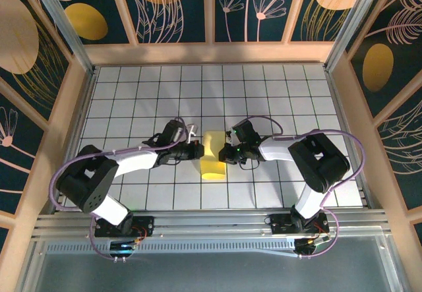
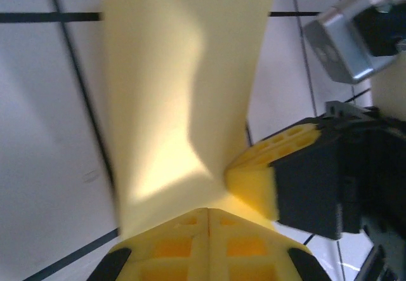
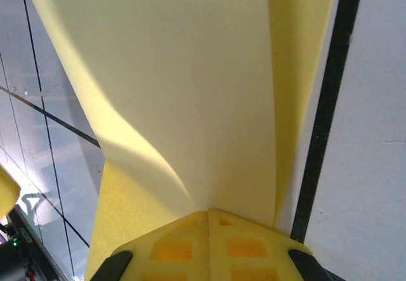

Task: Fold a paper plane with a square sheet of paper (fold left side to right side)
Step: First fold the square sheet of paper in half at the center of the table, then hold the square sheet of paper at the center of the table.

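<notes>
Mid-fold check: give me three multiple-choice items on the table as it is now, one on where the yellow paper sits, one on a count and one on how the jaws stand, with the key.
1. Where is the square sheet of paper?
A) between the two arms' jaws, near mid-table
B) at the far left corner
C) on the near metal rail

2. How many yellow sheets are on the white grid table?
A) three
B) one
C) two

3. How do the jaws stand?
A) both wide open
B) left open, right shut
C) both shut, only the right on the sheet

Key:
1 A, the top view shows the sheet between the left jaws and the right jaws.
2 B, a single yellow sheet lies there.
3 C, both wrist views show closed fingers, but only in the right one does the paper come out from between them.
</notes>
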Controlling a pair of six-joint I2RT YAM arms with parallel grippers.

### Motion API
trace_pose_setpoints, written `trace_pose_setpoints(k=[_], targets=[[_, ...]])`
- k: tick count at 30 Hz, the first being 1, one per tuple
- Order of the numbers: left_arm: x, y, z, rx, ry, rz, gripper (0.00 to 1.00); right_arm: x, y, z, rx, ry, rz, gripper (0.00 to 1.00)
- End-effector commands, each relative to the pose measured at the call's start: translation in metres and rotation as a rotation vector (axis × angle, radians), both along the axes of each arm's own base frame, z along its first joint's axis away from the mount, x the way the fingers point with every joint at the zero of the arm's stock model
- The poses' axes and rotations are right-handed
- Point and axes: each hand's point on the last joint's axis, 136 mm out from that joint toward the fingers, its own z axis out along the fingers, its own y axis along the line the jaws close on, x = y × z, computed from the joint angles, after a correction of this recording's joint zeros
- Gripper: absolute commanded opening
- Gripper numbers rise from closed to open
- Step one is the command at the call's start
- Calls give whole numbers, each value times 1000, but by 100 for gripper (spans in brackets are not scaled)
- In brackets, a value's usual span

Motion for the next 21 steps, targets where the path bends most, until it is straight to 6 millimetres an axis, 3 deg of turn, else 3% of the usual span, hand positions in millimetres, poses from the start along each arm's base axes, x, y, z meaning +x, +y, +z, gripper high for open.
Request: trace_pose_setpoints(k=[1, 8, 9, 14, 21], targets=[[-3, -11, -8, 28, 19, -44, 0, -33, -50, -60, -276, 137, -33, 0], [-2, -13, -29, 62, 60, -52, 0, -35, -49, -61, -283, 137, -21, 0], [-5, -12, -42, 88, 91, -53, 0, -35, -50, -61, -283, 135, -23, 0], [-11, -6, -60, 131, 138, -49, 0, -37, -50, -62, -280, 141, -24, 0], [-17, 1, -74, 165, 168, -35, 0, -32, -39, -53, -236, 124, -9, 0]])
